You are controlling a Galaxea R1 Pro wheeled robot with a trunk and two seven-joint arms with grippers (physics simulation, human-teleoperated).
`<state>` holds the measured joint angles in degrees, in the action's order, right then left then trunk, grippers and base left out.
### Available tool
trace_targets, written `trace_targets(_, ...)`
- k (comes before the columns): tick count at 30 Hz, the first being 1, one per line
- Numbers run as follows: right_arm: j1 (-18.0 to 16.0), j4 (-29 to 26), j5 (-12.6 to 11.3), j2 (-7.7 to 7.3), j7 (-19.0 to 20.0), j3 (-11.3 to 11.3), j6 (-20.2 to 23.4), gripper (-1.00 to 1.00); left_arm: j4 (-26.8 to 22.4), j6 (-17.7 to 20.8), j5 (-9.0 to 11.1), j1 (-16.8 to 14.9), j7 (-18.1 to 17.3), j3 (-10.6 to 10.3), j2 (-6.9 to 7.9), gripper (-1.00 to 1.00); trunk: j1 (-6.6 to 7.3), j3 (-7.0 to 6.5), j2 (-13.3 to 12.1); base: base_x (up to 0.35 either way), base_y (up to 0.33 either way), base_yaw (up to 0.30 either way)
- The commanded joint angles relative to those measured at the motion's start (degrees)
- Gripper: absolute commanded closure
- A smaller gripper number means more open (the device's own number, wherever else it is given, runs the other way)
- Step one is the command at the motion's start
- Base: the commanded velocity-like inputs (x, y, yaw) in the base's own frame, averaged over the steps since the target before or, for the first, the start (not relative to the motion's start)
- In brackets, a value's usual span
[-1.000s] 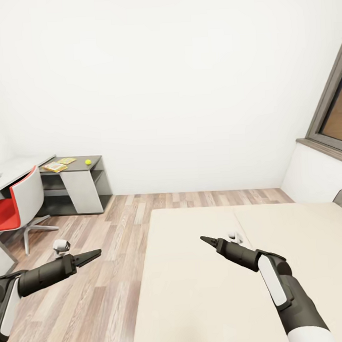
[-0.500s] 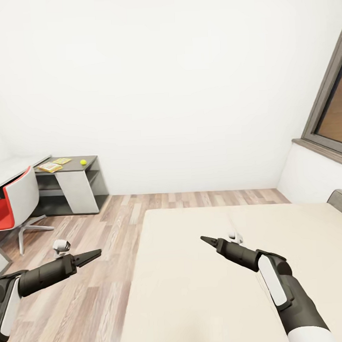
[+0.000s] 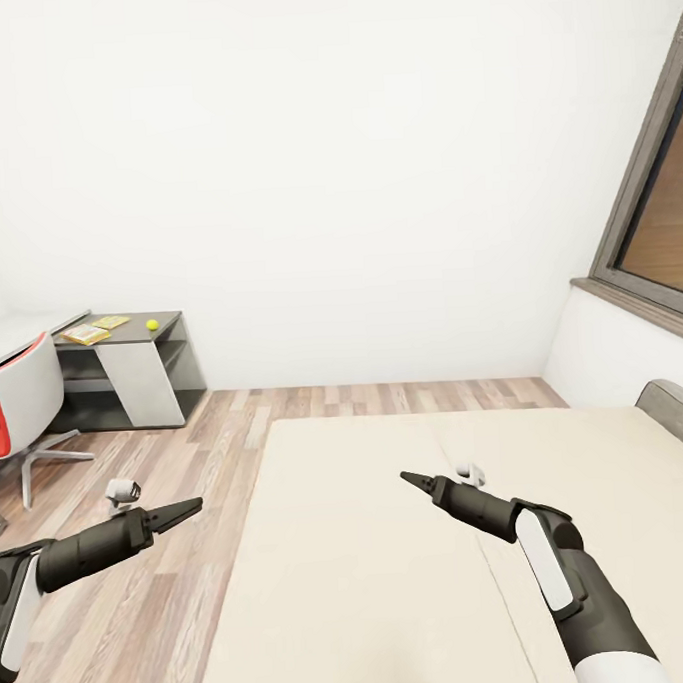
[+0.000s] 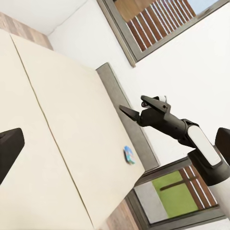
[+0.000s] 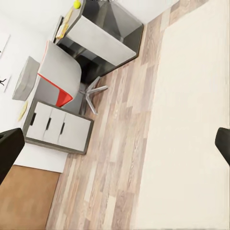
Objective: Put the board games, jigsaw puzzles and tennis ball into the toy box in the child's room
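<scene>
Two empty grippers, left gripper [image 3: 190,507] and right gripper [image 3: 409,476], held forward with jaws apart, likely ready for toys on cream seamed bed [image 3: 374,580]; small yellow-green tennis ball [image 3: 151,324] sits far-left on dark grey worktop [image 3: 170,319].

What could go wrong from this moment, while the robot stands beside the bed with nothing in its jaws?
1. The small blue game box lies near the far edge of the bed, beside the headboard. Reaching it across the mattress may be hard.
2. The tennis ball sits loose on the low dark desk section; a nudge could roll it off.
3. The red chair stands close to the desk and may block the base.
</scene>
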<state>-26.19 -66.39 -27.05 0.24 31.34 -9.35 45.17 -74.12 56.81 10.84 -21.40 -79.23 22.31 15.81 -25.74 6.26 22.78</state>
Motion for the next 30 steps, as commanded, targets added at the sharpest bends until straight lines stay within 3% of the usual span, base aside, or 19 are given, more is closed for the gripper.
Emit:
trace_targets(1,-0.1,0.0,-0.1,0.03,0.1,-0.1,0.4,-1.0,0.0,0.6,0.1,0.0,-0.1,0.0,0.01,-1.0,-0.04,0.13,0.1,0.0,-0.282,0.0)
trace_targets(21,-0.1,0.0,-0.1,0.03,0.2,-0.1,0.4,-1.0,-0.2,0.6,0.1,0.0,-0.1,0.0,0.01,-1.0,-0.04,0.13,0.1,0.0,-0.281,0.0)
trace_targets(30,0.0,0.0,-0.1,0.03,0.2,-0.1,0.4,-1.0,-0.2,0.6,0.1,-0.1,-0.1,0.0,0.01,-1.0,-0.04,0.13,0.1,0.0,-0.054,0.0)
